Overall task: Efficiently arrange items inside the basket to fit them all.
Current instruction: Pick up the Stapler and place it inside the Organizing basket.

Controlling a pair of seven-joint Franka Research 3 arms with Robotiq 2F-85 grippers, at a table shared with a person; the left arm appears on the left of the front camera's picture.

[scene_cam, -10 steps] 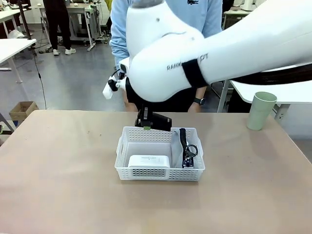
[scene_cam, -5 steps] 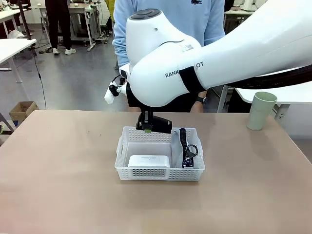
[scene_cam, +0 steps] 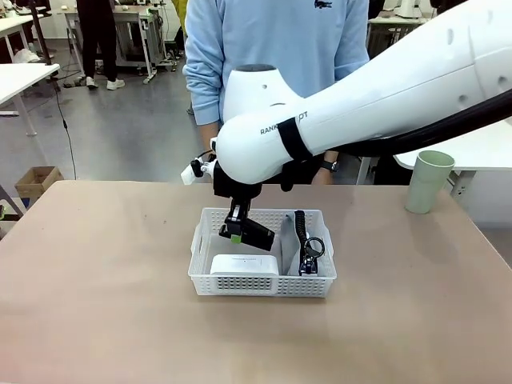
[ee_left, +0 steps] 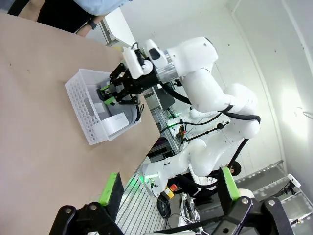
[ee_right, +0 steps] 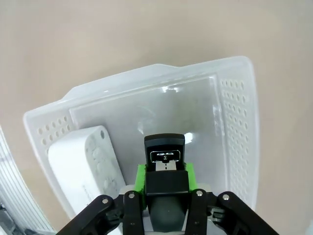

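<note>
The black stapler (scene_cam: 260, 234) was clamped between the fingers of the right gripper (scene_cam: 233, 234) and held low inside the white basket (scene_cam: 264, 286), over its bare floor and just beside the small white box (scene_cam: 245, 265). Whether it was touching the floor could not be told. The grey pouch (scene_cam: 289, 237) was seen along the basket's right side. The pale green cup (scene_cam: 429, 182) was seen upright on the same worktop as the basket, well apart. The left gripper (ee_left: 169, 186) was held released, away from the basket on the worktop (scene_cam: 96, 280).

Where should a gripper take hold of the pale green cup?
Grip the pale green cup across its mid wall, probably coming in level from the near side: it stands upright, mouth up, on the table, apart from the basket.
</note>
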